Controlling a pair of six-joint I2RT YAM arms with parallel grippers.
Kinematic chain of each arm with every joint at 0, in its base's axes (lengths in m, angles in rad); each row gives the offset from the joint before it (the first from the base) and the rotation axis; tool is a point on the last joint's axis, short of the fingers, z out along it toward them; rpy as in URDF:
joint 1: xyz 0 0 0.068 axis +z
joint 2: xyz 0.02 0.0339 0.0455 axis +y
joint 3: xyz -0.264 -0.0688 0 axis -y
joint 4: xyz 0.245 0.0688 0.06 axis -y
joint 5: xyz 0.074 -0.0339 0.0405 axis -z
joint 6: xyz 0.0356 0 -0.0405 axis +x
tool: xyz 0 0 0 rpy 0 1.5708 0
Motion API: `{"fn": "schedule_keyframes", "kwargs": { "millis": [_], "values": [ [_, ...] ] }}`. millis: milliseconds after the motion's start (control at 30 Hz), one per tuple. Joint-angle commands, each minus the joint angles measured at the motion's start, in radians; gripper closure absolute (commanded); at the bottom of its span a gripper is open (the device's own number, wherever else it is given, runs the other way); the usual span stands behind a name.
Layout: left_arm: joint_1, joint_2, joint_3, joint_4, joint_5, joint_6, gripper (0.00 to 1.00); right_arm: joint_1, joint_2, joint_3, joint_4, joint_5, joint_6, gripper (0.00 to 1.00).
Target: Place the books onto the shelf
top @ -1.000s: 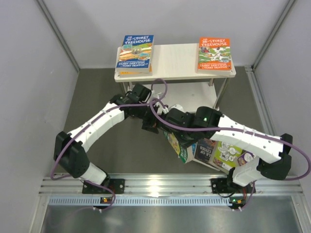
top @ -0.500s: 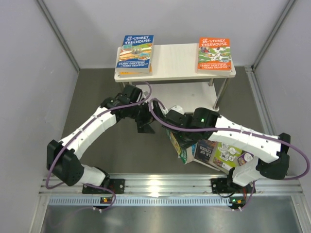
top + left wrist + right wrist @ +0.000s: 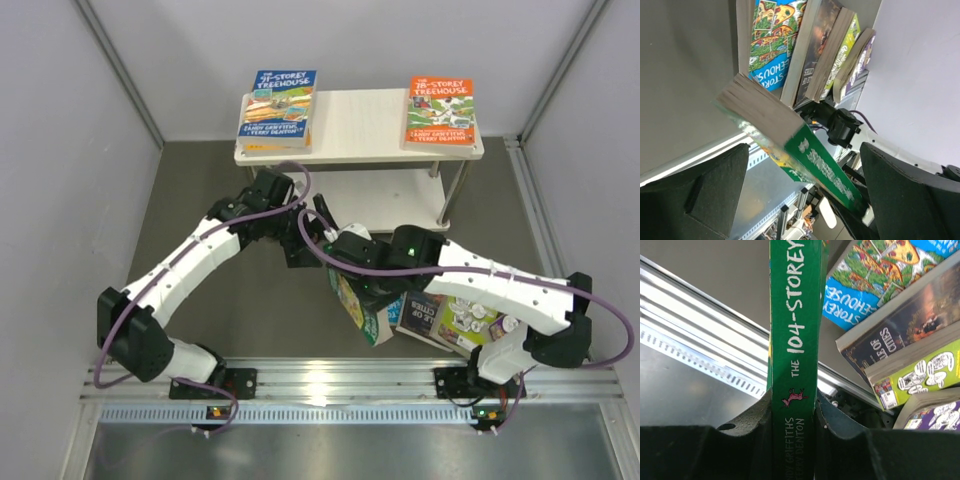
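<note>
Seen from above, two white robot arms stretch over a dark grey worktop (image 3: 230, 320) toward a small pale wooden shelf (image 3: 360, 125) at the far side. The right gripper (image 3: 794, 412) is clenched on the spine of a green book (image 3: 794, 330) lettered "The 104-Storey". It holds the book on edge and tilted, above the worktop, between the two arms and just in front of the shelf. The left gripper (image 3: 802, 195) is spread wide and grasps nothing. In its wrist view the green book shows in the gap between its two dark fingers (image 3: 695, 195) and appears to touch neither. On the shelf's top board, a blue book (image 3: 278, 103) lies flat at the left end, seemingly on top of another book. An orange book (image 3: 441, 112) lies flat at the right end, well apart from the blue one. A pile of books (image 3: 440, 318) lies fanned and overlapping on the worktop under the right arm, showing blue, dark, lime and purple covers
</note>
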Motion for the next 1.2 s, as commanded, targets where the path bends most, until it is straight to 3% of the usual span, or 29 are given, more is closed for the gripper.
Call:
{"fn": "schedule_keyframes", "kwargs": {
  "millis": [0, 67, 167, 200, 267, 300, 367, 500, 533, 567, 667, 833, 933, 1033, 1167],
  "values": [
    [-0.025, 0.041, 0.032, -0.046, -0.010, 0.040, 0.04, 0.018, 0.046, 0.146, 0.037, 0.036, -0.003, 1.00],
    [-0.037, 0.058, 0.040, -0.051, -0.013, 0.045, 0.07, 0.021, 0.076, 0.189, 0.025, 0.044, -0.015, 1.00],
    [-0.048, 0.062, 0.047, -0.068, -0.021, 0.048, 0.22, 0.032, 0.121, 0.259, 0.013, 0.054, -0.020, 1.00],
    [-0.048, 0.062, 0.047, -0.070, -0.023, 0.048, 0.38, 0.035, 0.133, 0.279, 0.013, 0.056, -0.018, 1.00],
    [-0.048, 0.055, 0.046, -0.080, -0.027, 0.048, 0.55, 0.044, 0.141, 0.292, 0.014, 0.059, -0.017, 1.00],
    [-0.046, 0.053, 0.044, -0.082, -0.030, 0.051, 0.79, 0.047, 0.144, 0.296, 0.014, 0.059, -0.015, 1.00],
    [-0.048, 0.043, 0.038, -0.091, -0.033, 0.049, 1.00, 0.057, 0.143, 0.296, 0.014, 0.067, -0.008, 1.00],
    [-0.048, 0.012, 0.010, -0.093, -0.033, 0.045, 1.00, 0.067, 0.132, 0.293, 0.011, 0.074, 0.005, 0.99],
    [-0.048, 0.006, -0.009, -0.087, -0.029, 0.040, 1.00, 0.067, 0.130, 0.295, 0.008, 0.093, 0.021, 0.88],
    [-0.046, 0.000, -0.022, -0.079, -0.021, 0.033, 1.00, 0.067, 0.114, 0.295, -0.003, 0.103, 0.034, 0.43],
    [-0.048, -0.043, -0.100, 0.014, 0.029, -0.056, 1.00, 0.066, 0.051, 0.293, -0.013, 0.178, 0.100, 0.01],
    [-0.045, -0.149, -0.314, 0.392, 0.131, -0.301, 1.00, 0.061, -0.109, 0.226, 0.062, 0.248, 0.181, 0.00],
    [-0.043, -0.201, -0.410, 0.597, 0.154, -0.472, 1.00, 0.063, -0.260, 0.105, 0.175, 0.258, 0.216, 0.00],
    [-0.040, -0.243, -0.459, 0.717, 0.152, -0.604, 1.00, 0.064, -0.417, -0.030, 0.267, 0.268, 0.265, 0.00],
    [-0.040, -0.290, -0.514, 1.028, 0.137, -0.783, 1.00, 0.061, -0.618, -0.176, 0.339, 0.283, 0.348, 0.00]
  ]
}}
